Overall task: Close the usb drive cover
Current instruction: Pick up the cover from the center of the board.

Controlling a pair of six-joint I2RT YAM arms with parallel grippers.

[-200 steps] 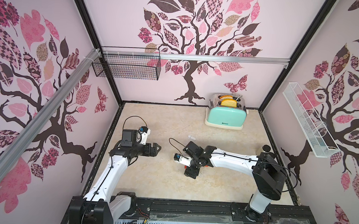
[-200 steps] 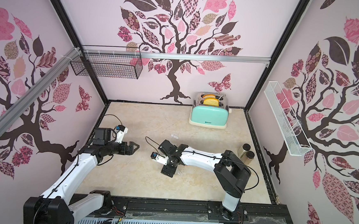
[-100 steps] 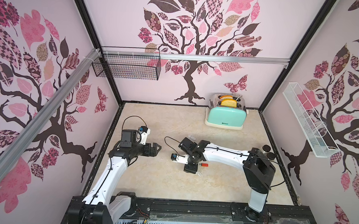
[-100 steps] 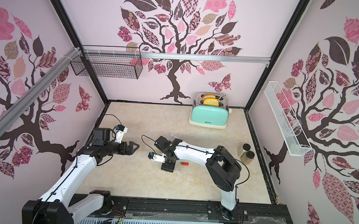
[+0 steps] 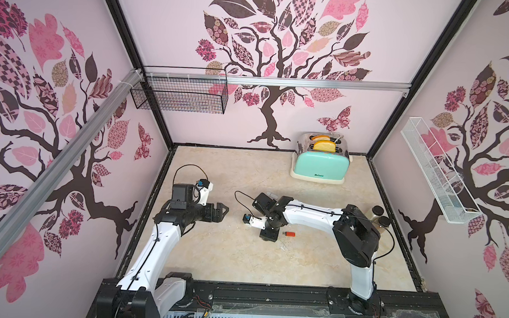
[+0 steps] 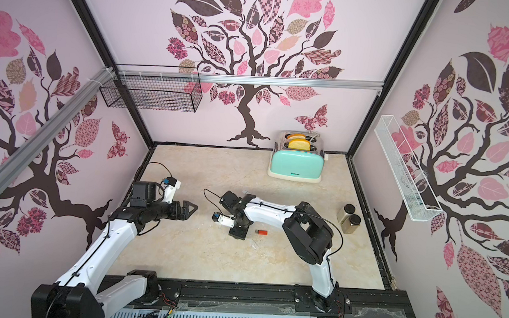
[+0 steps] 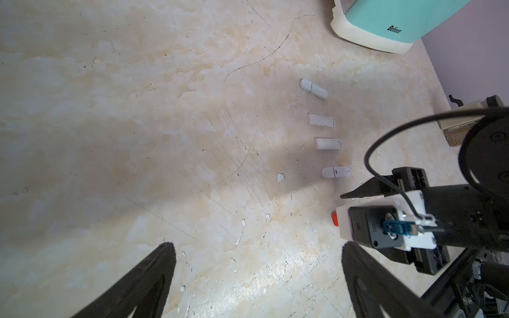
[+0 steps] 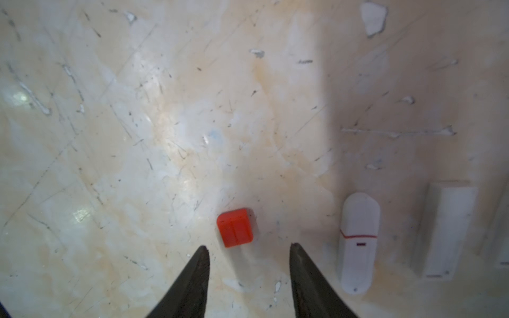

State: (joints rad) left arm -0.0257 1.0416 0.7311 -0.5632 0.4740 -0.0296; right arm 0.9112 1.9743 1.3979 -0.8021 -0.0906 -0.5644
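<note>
Just ahead of open, empty right hand (image 8: pixel 249 246): red usb drive cover (image 8: pixel 235 227); left hand (image 7: pixel 258 245) wide open.

The left gripper (image 7: pixel 257 247) hangs above the marbled tabletop (image 7: pixel 137 124), its two dark fingers (image 7: pixel 154 275) spread wide. To its right, four white USB drives (image 7: pixel 328 143) lie in a row running far to near, each apart from the next, the end ones rounded and the middle two boxy. Just nearer than the last, a small red piece (image 7: pixel 335 219) peeks from behind the right arm's wrist camera (image 7: pixel 371 228), and a mint toaster (image 7: pixel 385 24) stands far right.
</note>
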